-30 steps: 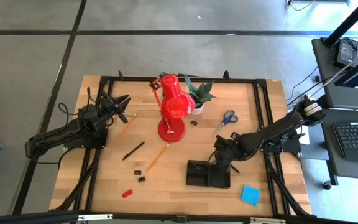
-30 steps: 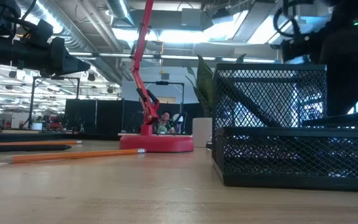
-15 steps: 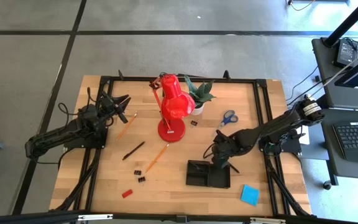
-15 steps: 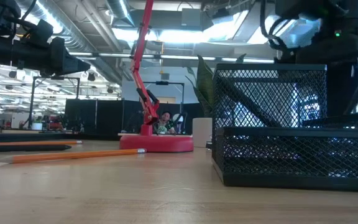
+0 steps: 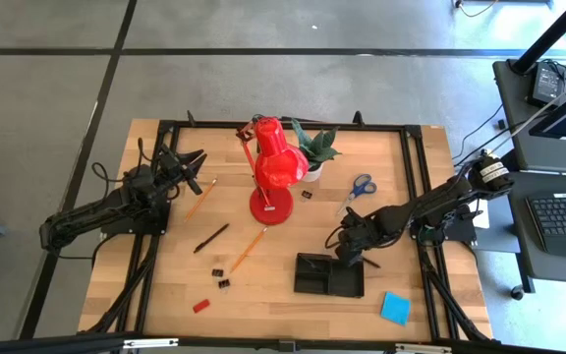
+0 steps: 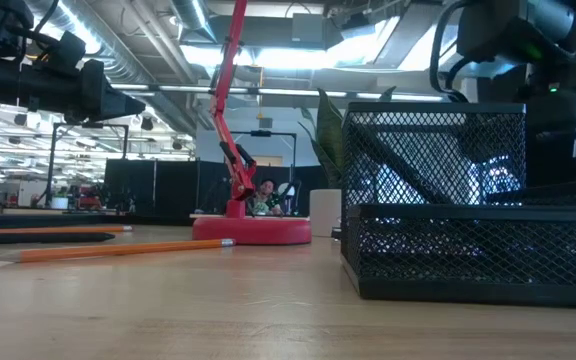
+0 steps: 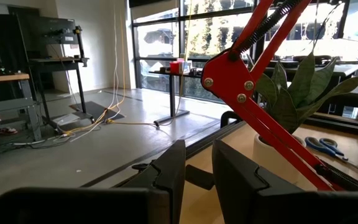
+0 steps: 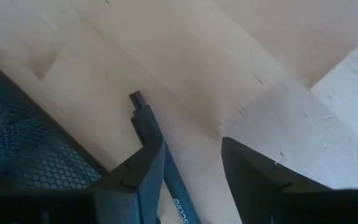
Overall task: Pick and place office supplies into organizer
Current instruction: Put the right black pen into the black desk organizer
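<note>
Beside the organizer, at its far right corner, the right gripper is hanging low over the table, pointing down. Its wrist view is showing the fingers spread apart, with a dark pen lying flat on the wood against the inside of one finger; the opposite finger is standing clear of it. The pen is resting just outside the organizer's mesh wall, not inside any compartment.

Risks from this position:
- Closing while the pen is sitting off-centre is likely to roll or skid it along the wood, so that it slips out of the grasp.
- Descending further is risking finger contact with the table or with the mesh wall, which could shove the organizer.
- Lifting a long pen gripped near one end is likely to let it pivot and snag on the rim during placement.

At the far left corner, the left gripper is waiting above the table, fingers slightly apart and holding nothing. Scissors, pencils, clips, a red block and a blue note pad are lying loose outside the organizer.
</note>
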Tool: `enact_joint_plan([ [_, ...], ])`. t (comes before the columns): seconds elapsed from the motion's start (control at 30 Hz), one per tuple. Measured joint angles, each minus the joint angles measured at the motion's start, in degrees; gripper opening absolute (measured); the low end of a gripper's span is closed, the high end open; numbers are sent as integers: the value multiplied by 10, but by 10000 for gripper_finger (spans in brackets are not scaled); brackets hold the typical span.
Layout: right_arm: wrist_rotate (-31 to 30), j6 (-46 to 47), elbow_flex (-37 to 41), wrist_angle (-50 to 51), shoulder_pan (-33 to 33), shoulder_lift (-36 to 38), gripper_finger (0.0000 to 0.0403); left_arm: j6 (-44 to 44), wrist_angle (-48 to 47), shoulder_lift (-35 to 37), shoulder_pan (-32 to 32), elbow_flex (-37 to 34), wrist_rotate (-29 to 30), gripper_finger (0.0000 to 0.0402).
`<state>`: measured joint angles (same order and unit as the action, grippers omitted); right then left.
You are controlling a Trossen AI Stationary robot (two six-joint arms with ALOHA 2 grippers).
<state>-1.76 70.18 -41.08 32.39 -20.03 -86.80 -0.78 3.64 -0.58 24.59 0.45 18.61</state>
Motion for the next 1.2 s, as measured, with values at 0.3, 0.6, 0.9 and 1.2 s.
enact_joint_plan([
  [0.3,1,-29,2,-2,2,-3,165,0,0,0,0,0,0,74],
  [0.6,0,-41,2,-32,2,-3,165,0,0,0,0,0,0,74],
  [0.9,33,-104,1,-79,3,-2,165,0,0,0,0,0,0,74],
  [1.2,42,-157,1,-77,3,-2,165,0,0,0,0,0,0,74],
])
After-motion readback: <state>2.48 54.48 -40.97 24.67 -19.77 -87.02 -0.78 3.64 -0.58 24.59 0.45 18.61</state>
